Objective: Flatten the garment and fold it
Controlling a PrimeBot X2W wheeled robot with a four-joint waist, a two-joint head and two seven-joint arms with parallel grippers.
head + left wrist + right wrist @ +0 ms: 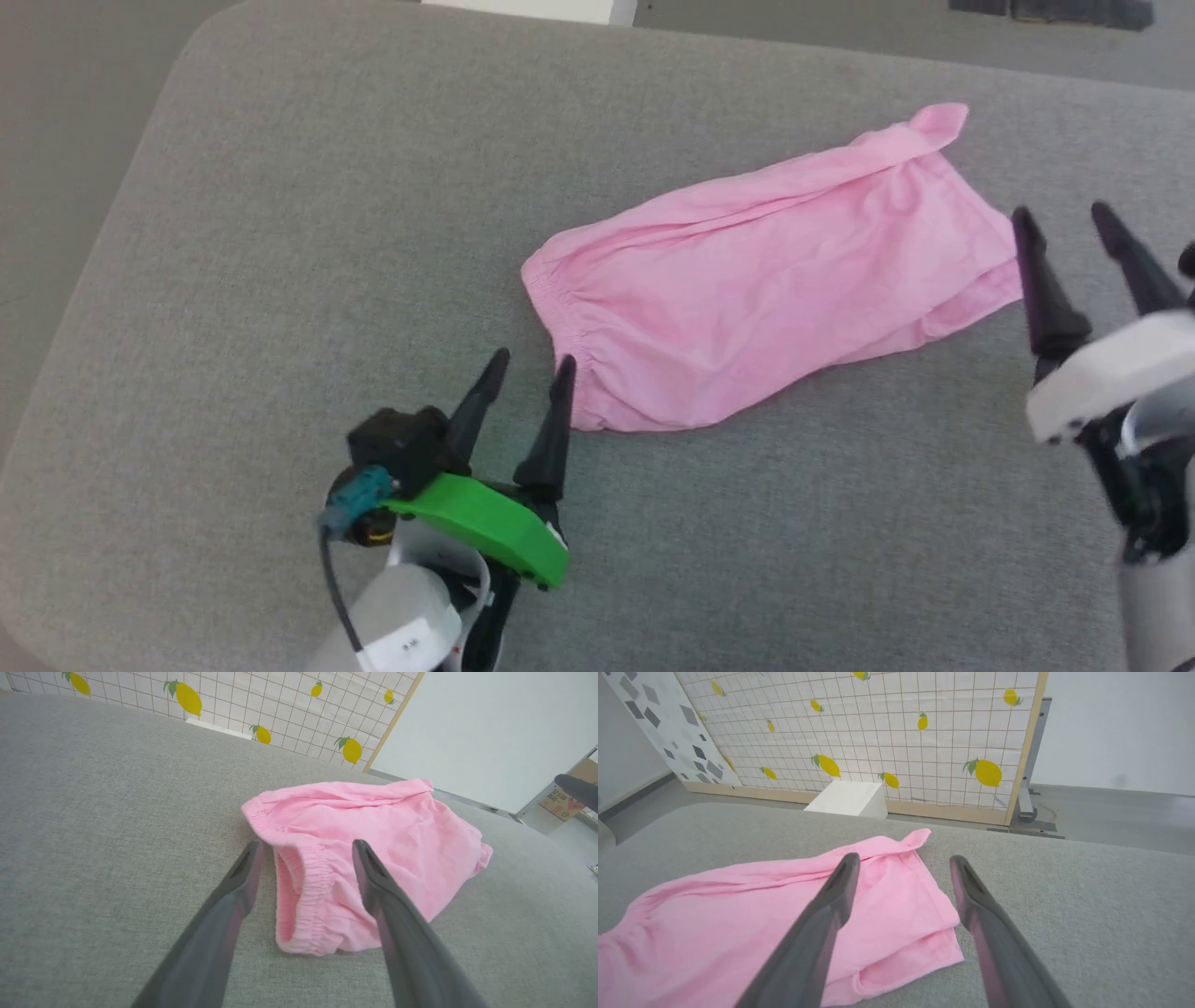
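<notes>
The garment [766,280], light pink shorts, lies folded lengthwise on the grey cushion [280,233], its gathered waistband toward the lower left. My left gripper [534,364] stands open just off the waistband end, holding nothing. In the left wrist view the elastic waistband [308,886] lies between the spread fingers of the left gripper [306,847]. My right gripper [1064,217] is open at the leg-hem end, beside the garment's right edge. In the right wrist view the hem corner of the garment [896,905] lies under the right gripper [903,861], apart from its fingers.
The grey cushion drops off at its left edge onto the floor [56,140]. Behind it stands a lemon-print grid panel [896,728] with a white block [847,799] at its foot. A cardboard box [565,800] sits off to the far right.
</notes>
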